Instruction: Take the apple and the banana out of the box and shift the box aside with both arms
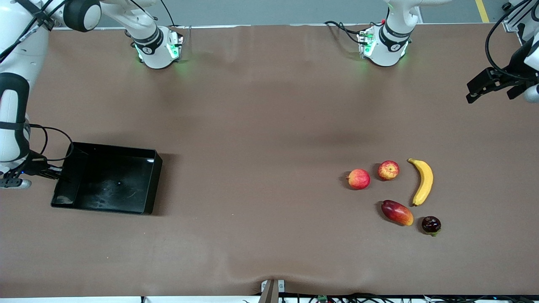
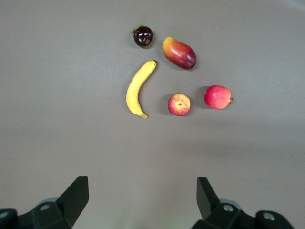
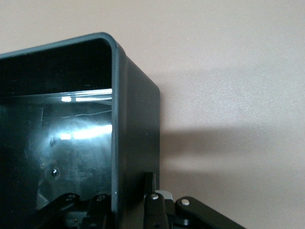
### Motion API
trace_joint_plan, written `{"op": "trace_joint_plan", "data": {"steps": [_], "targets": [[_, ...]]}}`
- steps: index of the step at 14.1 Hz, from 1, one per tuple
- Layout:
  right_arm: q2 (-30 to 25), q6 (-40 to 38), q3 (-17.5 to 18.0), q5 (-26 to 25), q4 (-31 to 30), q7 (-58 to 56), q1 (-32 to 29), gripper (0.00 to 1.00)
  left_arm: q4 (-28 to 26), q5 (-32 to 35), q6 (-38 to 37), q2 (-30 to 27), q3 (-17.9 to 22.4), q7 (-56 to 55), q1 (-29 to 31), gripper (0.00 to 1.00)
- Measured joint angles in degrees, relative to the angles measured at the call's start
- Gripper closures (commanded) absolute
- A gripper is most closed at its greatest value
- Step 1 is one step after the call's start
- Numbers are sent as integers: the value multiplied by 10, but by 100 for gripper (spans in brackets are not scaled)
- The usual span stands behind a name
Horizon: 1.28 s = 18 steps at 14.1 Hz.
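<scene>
The black box lies on the table at the right arm's end. My right gripper is shut on the box's end wall, one finger inside and one outside; the right wrist view shows the wall between the fingers of that gripper. The yellow banana and the red-and-yellow apple lie toward the left arm's end; both show in the left wrist view, the banana beside the apple. My left gripper is open and empty, up over the table's end, its fingers wide apart in its own view.
A pinkish-red round fruit lies beside the apple. An oblong red-and-yellow fruit and a small dark round fruit lie nearer to the front camera than the banana. Brown table surface stretches between the box and the fruits.
</scene>
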Motion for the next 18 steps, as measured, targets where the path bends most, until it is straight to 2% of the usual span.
{"op": "trace_joint_plan", "data": {"steps": [1, 2, 3, 4, 5, 11, 18], "targets": [[2, 2, 0, 1, 1, 0, 0, 100, 0, 0, -1, 0, -1, 0, -1, 0], [3, 3, 0, 1, 3, 0, -1, 91, 0, 0, -1, 0, -1, 0, -1, 0], [6, 3, 0, 1, 7, 0, -1, 55, 0, 0, -1, 0, -2, 0, -2, 0], [9, 3, 0, 1, 14, 0, -1, 10, 0, 0, -2, 0, -2, 0, -2, 0], [12, 3, 0, 2, 20, 0, -1, 0, 0, 0, -2, 0, -2, 0, -2, 0], [12, -11, -1, -6, 78, -8, -3, 0, 3, 0, -2, 1, 3, 0, 1, 0], [10, -143, -3, -77, 206, 36, -17, 0, 3, 0, -7, 7, 3, 0, 1, 0]]}}
